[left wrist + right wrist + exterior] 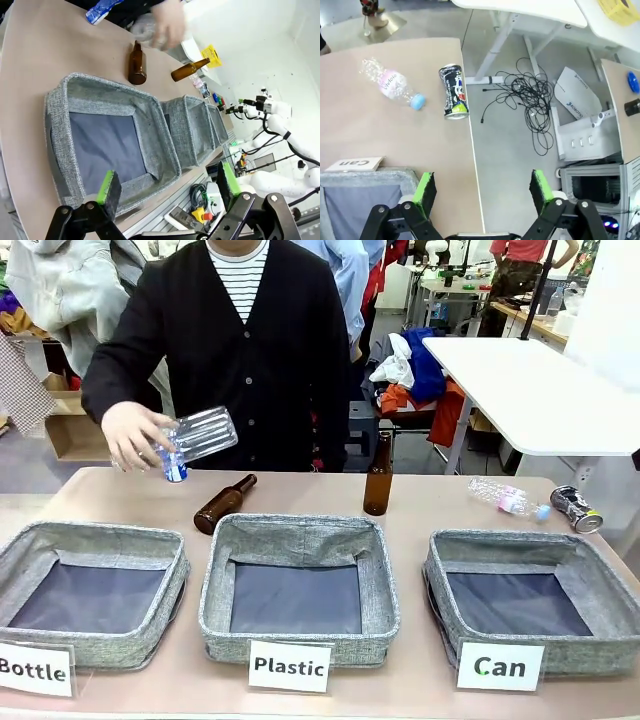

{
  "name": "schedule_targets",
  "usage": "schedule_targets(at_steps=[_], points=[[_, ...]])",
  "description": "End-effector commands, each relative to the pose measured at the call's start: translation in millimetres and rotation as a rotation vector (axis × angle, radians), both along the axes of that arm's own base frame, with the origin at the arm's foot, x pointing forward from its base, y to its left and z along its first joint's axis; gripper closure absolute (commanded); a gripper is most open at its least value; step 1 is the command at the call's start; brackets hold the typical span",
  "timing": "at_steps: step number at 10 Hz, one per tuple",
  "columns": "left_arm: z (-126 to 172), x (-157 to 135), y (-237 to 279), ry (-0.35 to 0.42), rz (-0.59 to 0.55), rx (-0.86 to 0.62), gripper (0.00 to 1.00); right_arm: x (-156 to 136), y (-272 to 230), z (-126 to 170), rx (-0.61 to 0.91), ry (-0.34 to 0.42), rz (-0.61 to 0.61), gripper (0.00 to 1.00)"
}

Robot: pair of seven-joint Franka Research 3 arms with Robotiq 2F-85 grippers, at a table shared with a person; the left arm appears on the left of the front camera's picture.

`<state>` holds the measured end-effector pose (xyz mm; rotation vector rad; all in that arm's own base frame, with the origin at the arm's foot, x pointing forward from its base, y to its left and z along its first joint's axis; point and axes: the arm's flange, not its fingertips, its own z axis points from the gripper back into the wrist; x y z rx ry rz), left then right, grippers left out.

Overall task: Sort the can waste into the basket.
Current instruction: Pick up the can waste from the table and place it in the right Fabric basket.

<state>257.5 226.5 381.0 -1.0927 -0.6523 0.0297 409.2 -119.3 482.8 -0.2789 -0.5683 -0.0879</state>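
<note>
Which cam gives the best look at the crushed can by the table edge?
Right wrist view: the crushed can is near, seen from above, its dark print clear. Front view has the can small, at far right. Left wrist view: too far off to tell.

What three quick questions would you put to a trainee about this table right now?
1. True or false: the crushed can already lies inside the Can basket.
2. What does the person's hand hold? A) a brown bottle B) a clear plastic bottle C) a blue can
3. Fill in: the upright brown bottle stands just beyond the middle basket, whose card reads ____.
Key: 1 false, it lies on the table beyond that basket; 2 B; 3 Plastic.
</note>
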Motion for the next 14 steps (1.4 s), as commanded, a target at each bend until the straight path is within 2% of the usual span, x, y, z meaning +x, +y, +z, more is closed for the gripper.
schedule_targets(at_steps=[1, 4, 5, 8, 10, 14], points=[[0.1, 1.3, 1.8, -0.035, 0.000, -0.008, 0.00, 49.8, -4.6, -5.7, -0.046, 0.034, 0.041, 0.00], [0.1, 1.3, 1.8, -0.035, 0.000, -0.008, 0.00, 109.8, -24.8, -26.9, -0.035, 0.105, 0.072, 0.00], [0.1, 1.3, 1.8, -0.035, 0.000, -0.008, 0.00, 120.8, -26.4, -35.8, -0.018, 0.126, 0.066, 0.00], [0.1, 1.3, 1.8, -0.035, 0.000, -0.008, 0.00, 151.8, -30.9, -64.1, -0.013, 0.130, 0.045, 0.00], [0.1, 1.3, 1.8, -0.035, 0.000, -0.008, 0.00, 169.8, -33.0, -96.8, 0.033, 0.183, 0.068, 0.00], [0.1, 1.3, 1.8, -0.035, 0.000, -0.008, 0.00, 184.3, -29.0, -134.1, 0.076, 0.216, 0.038, 0.00]])
